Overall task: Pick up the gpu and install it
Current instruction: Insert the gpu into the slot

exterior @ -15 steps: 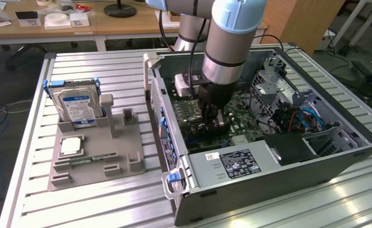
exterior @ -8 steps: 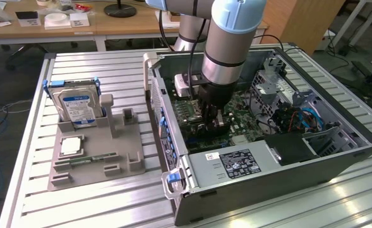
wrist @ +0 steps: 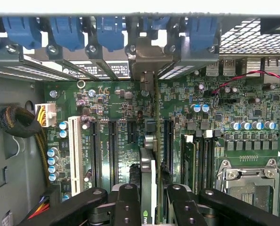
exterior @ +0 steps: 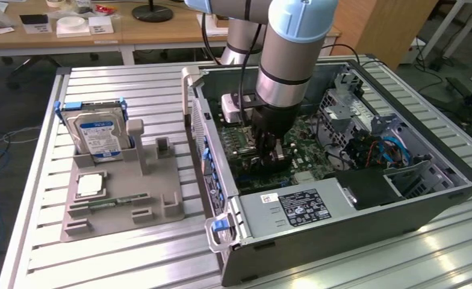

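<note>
Gripper point(wrist: 152, 200) down inside open computer case point(exterior: 428, 198), fingers point(wrist: 126, 202) pinching gpu point(wrist: 149, 174) edge-on from both sides. Card held upright over motherboard point(wrist: 116, 99), pale bracket point(wrist: 147, 59) at case rear wall among blue slot clips point(wrist: 109, 33). Pickup done. Seating judged unfinished: cannot tell whether card edge is in slot. Parts tray point(exterior: 123, 198) at exterior view's left holds hard drive point(exterior: 99, 135).

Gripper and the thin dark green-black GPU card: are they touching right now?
Touching. The wrist view shows the gripper with black fingers pressed against both faces of the edge-on GPU card, above the motherboard.
</note>
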Action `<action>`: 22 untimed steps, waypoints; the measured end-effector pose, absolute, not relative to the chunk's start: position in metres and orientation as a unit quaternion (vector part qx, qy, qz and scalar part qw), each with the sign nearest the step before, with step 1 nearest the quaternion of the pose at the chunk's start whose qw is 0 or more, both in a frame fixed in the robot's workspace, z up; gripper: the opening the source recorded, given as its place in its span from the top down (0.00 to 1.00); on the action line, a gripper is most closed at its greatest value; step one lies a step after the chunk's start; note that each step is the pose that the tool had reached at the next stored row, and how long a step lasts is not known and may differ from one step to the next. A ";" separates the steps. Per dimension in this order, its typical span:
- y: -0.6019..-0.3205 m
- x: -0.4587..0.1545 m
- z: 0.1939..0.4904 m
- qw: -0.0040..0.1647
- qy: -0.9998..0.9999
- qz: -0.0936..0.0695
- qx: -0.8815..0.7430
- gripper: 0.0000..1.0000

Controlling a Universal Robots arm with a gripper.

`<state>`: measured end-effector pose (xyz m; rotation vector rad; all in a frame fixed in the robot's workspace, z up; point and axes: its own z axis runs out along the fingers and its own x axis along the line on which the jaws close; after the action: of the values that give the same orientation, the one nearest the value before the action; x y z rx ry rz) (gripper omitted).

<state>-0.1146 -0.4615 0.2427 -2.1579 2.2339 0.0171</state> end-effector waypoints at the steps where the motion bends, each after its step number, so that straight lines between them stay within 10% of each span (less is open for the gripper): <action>1: -0.462 -0.115 0.243 0.018 0.719 0.005 -0.695 0.73; 13: -0.462 -0.115 0.243 0.018 0.719 0.006 -0.695 0.42; 22: -0.462 -0.115 0.262 0.018 0.719 0.005 -0.695 0.42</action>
<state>-0.1146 -0.4615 0.2622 -2.1579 2.2340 0.0171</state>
